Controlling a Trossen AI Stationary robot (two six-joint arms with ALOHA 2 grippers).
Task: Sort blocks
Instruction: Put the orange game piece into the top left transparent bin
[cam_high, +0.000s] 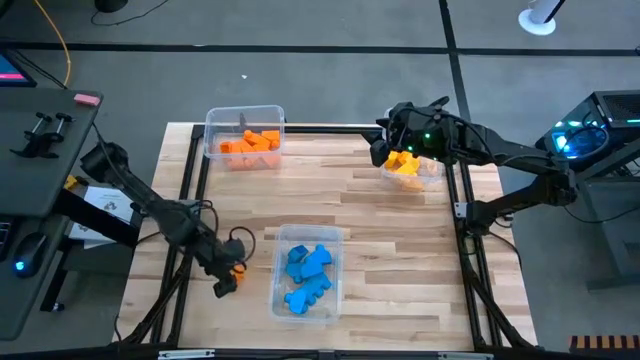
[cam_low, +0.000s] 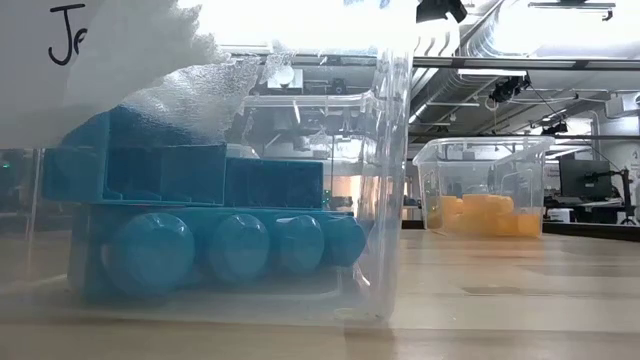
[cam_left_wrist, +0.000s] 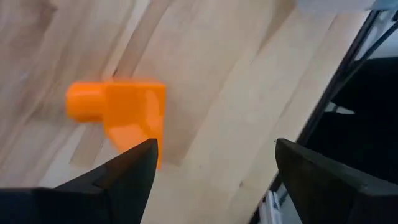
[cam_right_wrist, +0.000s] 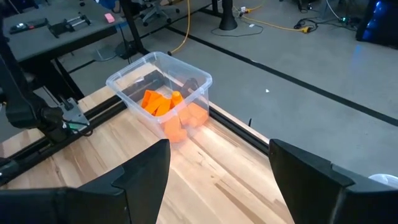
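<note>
While the blocks are light, stiff, slick plastic, best pinched across flat sides, high view shows the left end effector (cam_high: 226, 283) lower left on the tabletop (cam_high: 400, 230), an orange block (cam_high: 238, 268) just beside it. Left wrist view: fingers wide, block (cam_left_wrist: 121, 115) lying ahead of them, unheld. Right wrist view: right end effector (cam_right_wrist: 217, 168) wide, empty.

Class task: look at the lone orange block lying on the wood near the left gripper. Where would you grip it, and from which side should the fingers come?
Grip the orange block across its flat-sided body, not the rounded stud sticking out at one end. Coming down from above is probably best: it lies alone on the bare table, and the open left gripper is already just beside it, so a small sideways shift should bring the fingers astride it.
</note>
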